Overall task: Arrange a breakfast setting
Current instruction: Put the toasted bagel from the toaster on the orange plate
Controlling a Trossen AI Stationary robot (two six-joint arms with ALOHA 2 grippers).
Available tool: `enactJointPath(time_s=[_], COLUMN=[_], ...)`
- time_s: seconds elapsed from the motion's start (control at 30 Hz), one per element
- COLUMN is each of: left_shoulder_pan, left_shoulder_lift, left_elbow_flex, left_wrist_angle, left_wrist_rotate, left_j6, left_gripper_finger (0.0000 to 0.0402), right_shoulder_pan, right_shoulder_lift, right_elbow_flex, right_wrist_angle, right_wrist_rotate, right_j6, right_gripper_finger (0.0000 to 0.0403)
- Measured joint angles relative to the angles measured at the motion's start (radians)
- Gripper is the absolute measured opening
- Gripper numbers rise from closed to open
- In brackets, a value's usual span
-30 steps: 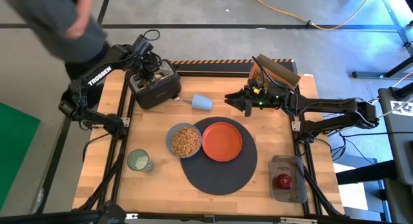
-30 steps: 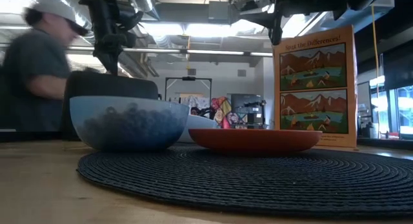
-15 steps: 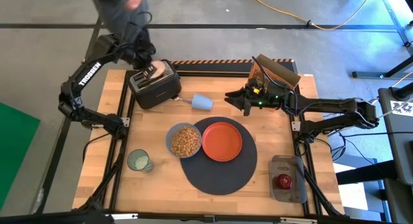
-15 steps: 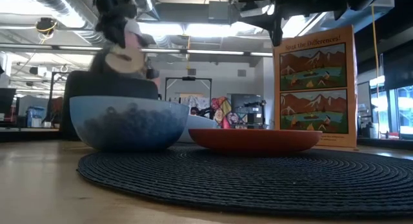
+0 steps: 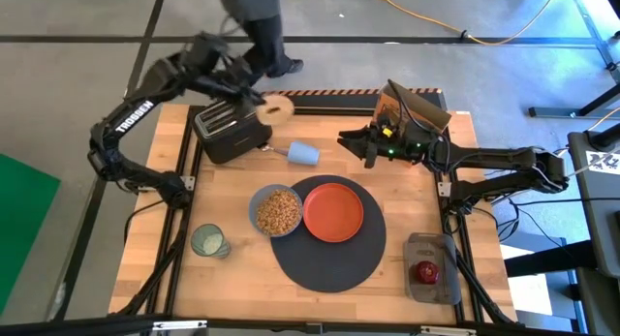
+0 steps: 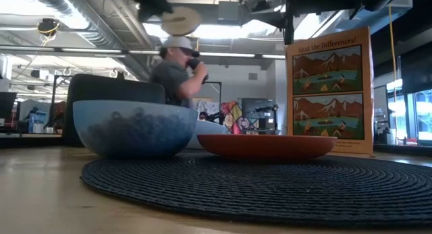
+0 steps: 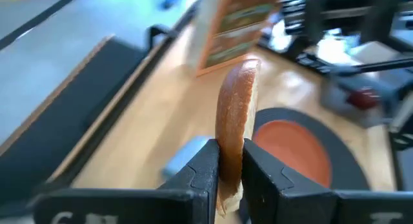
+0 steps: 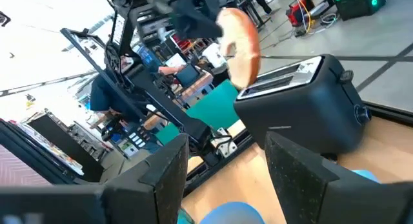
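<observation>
Bagel half (image 5: 276,108) pinched in left tool (image 7: 229,169) — airborne just right of the black toaster (image 5: 231,130), near the table's (image 5: 407,215) far edge. It's held on edge in the wrist view, long axis running up out of the fingers, faces toward the sides. Best move, I'd judge: carry it right and nearer to the orange plate (image 5: 333,212), tip it flat, release low — clear of the cereal bowl (image 5: 277,211). Right tool (image 5: 370,148) waits near the cereal box (image 5: 412,111), fingers spread, empty.
</observation>
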Motion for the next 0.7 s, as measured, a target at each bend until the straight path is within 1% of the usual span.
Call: enactJointPath(time_s=[0.13,0.2,0.33,0.4,0.47,0.57,0.7], left_shoulder_pan=[-0.108,-0.152,-0.219,-0.238,-0.255,-0.278,-0.301], left_shoulder_lift=[0.000,0.000,0.008,0.009,0.008,0.008,0.008], left_elbow_flex=[-0.071,-0.111,-0.182,-0.207,-0.229,-0.253,-0.262], left_wrist_angle=[0.166,0.254,0.406,0.454,0.500,0.525,0.529], left_wrist_rotate=[0.001,0.000,-0.007,-0.008,-0.008,-0.028,-0.059], left_j6=[-0.071,-0.102,-0.161,-0.189,-0.213,-0.238,-0.242], left_gripper_finger=[0.0051,0.0051,0.0051,0.0051,0.0051,0.0051,0.0051], right_shoulder_pan=[0.000,0.000,0.000,0.000,0.000,-0.001,0.000], right_shoulder_lift=[0.006,0.007,0.020,0.028,0.034,0.048,0.086], right_elbow_flex=[0.000,0.001,0.034,0.051,0.062,0.081,0.106], right_wrist_angle=[0.008,0.008,-0.001,-0.002,0.001,0.001,0.001], right_wrist_rotate=[0.012,0.001,-0.035,-0.023,-0.006,-0.007,-0.065], right_j6=[0.004,0.004,0.007,0.007,0.004,-0.010,-0.012], right_gripper_finger=[0.0197,0.0206,0.0250,0.0272,0.0285,0.0283,0.0257])
